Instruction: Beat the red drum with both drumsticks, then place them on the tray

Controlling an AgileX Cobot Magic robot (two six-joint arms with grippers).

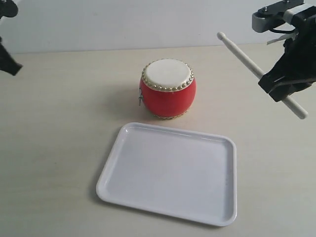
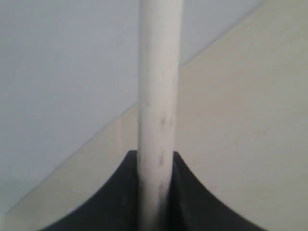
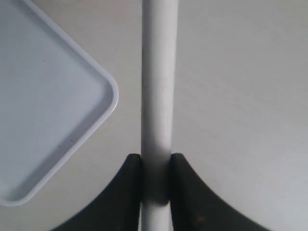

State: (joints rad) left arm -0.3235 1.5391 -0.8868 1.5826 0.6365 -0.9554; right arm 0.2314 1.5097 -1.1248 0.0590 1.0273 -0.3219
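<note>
Pale beige table (image 1: 54, 128) fills my exterior view, with a plain white wall (image 1: 123, 19) behind it. Around the middle, the red drum (image 1: 167, 89) stands upright, cream skin on top. Just on its near side the tray (image 1: 148, 163) lies flat on the table, a narrow strip apart from the drum. On the right, my right end effector (image 1: 282, 83) hangs above the table, clamped narrow on the right drumstick (image 1: 245, 58) partway along its shaft. That stick is tilted, its rounded tip pointing far and left, clear of the drum. The right wrist view shows a corner of the tray below it. At the left edge I see only a dark part of my left arm (image 1: 9, 61). The left wrist view shows the left end effector (image 2: 156, 161) gripping the left drumstick (image 2: 159, 86), with wall and table beyond.
</note>
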